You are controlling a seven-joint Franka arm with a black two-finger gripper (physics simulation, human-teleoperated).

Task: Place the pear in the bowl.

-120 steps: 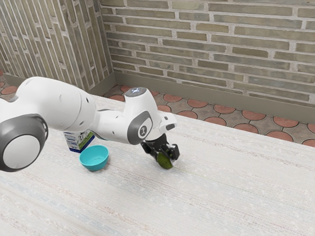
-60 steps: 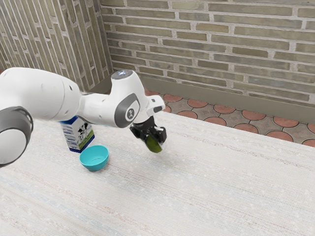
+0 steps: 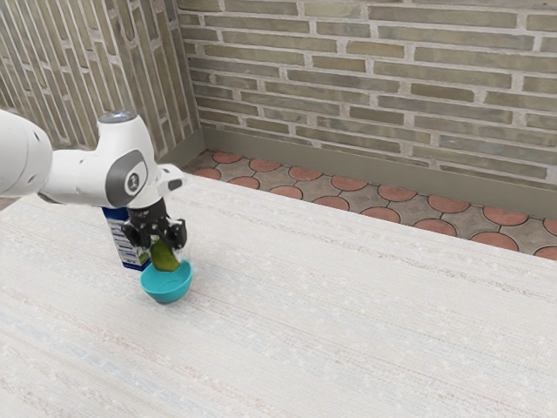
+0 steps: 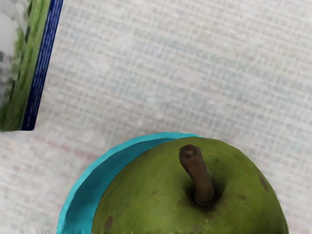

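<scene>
My black gripper is shut on the green pear, one finger on each side of it, at the exterior view's left. The pear overlaps the back part of the turquoise bowl in that view; whether it hangs above the rim or dips below it, I cannot tell. In the wrist view the pear, its brown stem facing the camera, hides most of the bowl, whose curved rim shows past one side of the fruit.
A blue and white carton with a green print stands close behind the bowl, partly covered by my hand. Its edge appears in the wrist view. The pale table stretches toward the exterior view's right.
My arm has carried the pear toward the exterior view's left, from beside the bowl to the bowl, rising at first. The bowl and carton have stayed put.
</scene>
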